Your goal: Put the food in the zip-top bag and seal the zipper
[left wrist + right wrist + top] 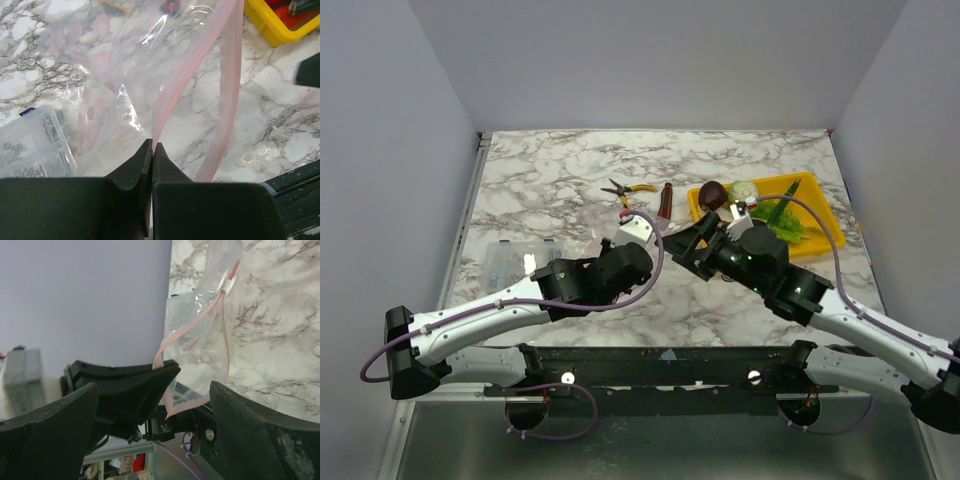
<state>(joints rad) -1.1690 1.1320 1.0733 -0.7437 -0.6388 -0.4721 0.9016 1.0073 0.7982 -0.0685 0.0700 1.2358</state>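
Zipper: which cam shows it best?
Left wrist. The zipper fills the frame close up: both pink lips stand apart, and one is pinched in the left fingers. Right wrist shows it thinner and farther off, running up the bag. The top view barely shows it.

1 bag, 1 tray, 1 pliers, 1 box

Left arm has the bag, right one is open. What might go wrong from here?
1. The left gripper pinches only one zipper strip by its tips; the thin bag could slip out.
2. The right gripper is open and holds nothing, so the bag may sag shut before the food on the yellow tray arrives.
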